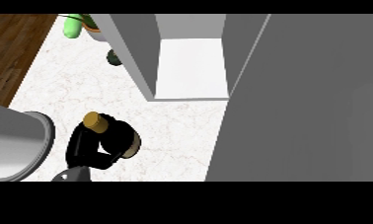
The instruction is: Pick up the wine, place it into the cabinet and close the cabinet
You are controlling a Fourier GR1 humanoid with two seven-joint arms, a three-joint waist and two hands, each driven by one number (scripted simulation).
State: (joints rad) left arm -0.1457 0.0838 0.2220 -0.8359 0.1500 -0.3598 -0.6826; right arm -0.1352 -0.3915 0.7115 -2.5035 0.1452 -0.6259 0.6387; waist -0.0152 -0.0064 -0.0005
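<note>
The left hand (87, 146) is clamped round the wine (109, 136), low on the marble table (182, 129), well short of the open cabinet (189, 65). Whether the bottle is lifted cannot be told. Risk: its gold-capped neck could strike the cabinet's grey door (299, 104) on approach. The right hand is out of view.

Black wine (116, 136), gold cap; white marbled counter (175, 134); grey cabinet (306, 94)
</note>
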